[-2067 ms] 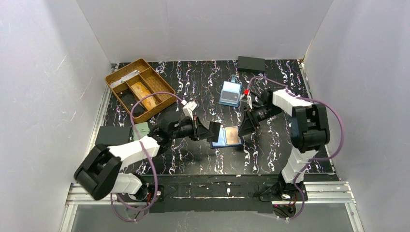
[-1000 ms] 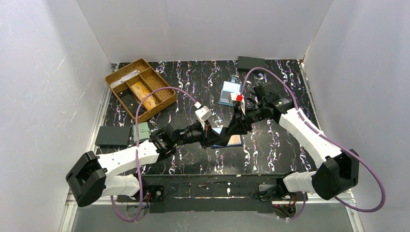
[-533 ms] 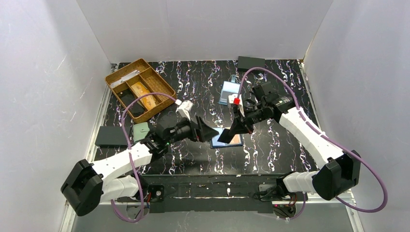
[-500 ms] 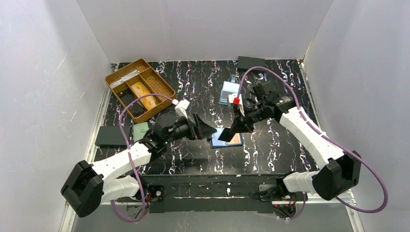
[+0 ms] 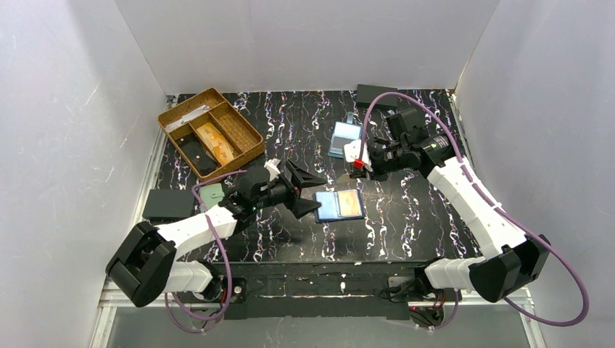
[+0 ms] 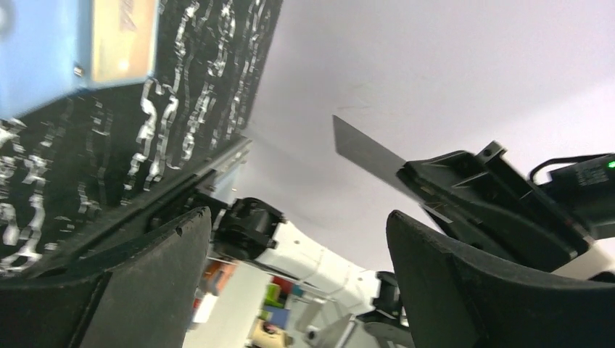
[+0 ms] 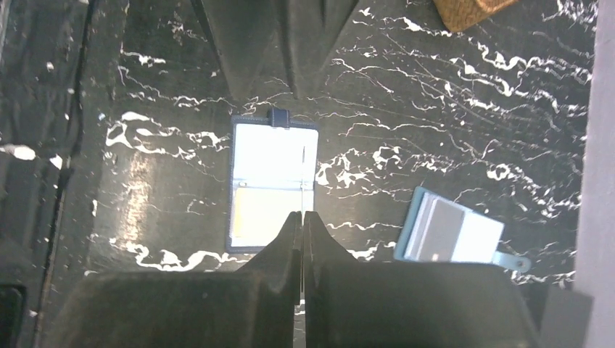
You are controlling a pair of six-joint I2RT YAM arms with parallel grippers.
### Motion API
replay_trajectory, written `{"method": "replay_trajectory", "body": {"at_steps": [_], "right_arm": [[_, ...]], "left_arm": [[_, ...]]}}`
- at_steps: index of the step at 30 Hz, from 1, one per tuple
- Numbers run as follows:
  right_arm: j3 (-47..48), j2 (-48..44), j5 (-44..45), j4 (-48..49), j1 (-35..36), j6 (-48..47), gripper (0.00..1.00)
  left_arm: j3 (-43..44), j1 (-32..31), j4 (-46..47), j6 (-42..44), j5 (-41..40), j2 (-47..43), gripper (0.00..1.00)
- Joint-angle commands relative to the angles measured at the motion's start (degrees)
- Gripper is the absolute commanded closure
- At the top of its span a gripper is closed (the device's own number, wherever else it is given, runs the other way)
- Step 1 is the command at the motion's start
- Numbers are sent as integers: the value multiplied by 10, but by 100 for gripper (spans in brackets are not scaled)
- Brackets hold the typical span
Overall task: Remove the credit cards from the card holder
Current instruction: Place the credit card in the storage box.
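A small navy-blue fold-over card holder lies open on the black marbled desk between the two arms, an orange plastic credit card showing in its right half. The left pincer hovers just beside it, spread wide and empty. The right pincer, raised above, is pressed together on what appears to be a thin flat card jutting past its tips. Such cards look light, stiff and slick, lying flush in their slots, so the likeliest hold is an exposed edge, with the soft holder pinned down meanwhile
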Motion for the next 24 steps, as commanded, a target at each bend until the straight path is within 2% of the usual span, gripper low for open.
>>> {"method": "replay_trajectory", "body": {"at_steps": [1,8,16,19,21,24], "right_arm": [[29,5,-2,-44,5,-113,99],[21,-3,-14,-42,17,-144,99],[9,-1,3,-16,26,-145,99],[-5,-4,16,-13,29,-159,99],[-12,-6,18,-16,31,-167,99],[-20,-8,13,-39,33,-196,98]], "left_arm": [[39,-17,34,-113,-20,8,13],[70,-39,57,-181,-55,49,19],[95,-76,119,-240,-73,106,42],[97,-82,145,-249,-77,117,55],[98,-83,158,-251,-77,124,69],[92,-83,187,-256,-81,134,94]]}}
